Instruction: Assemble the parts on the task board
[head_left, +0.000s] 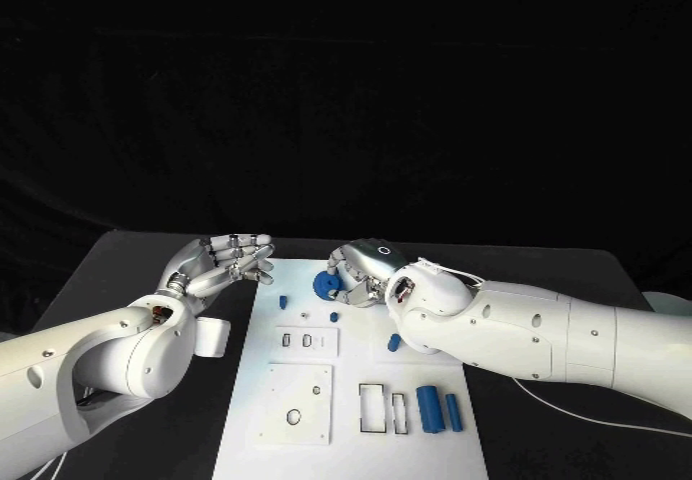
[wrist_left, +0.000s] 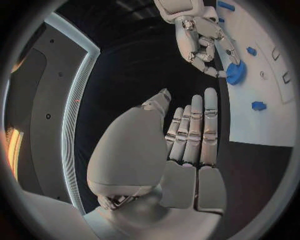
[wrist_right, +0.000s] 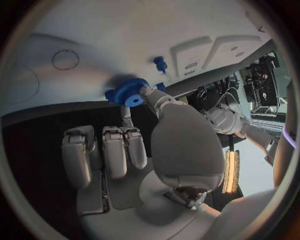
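Right wrist view: the right hand (wrist_right: 134, 145) pinches a blue gear (wrist_right: 128, 92), likely light, rigid plastic, best gripped by its toothed rim; left hand (head_left: 224, 262) hovers empty, fingers apart.

Gear (head_left: 326, 284) at the task board's (head_left: 433, 450) far end, two cylinders (head_left: 430, 405) near its front right

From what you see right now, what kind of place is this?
Probably a robotics test bench: a black table against a dark backdrop, a white task board with blue parts, and the right hand holding a blue gear.
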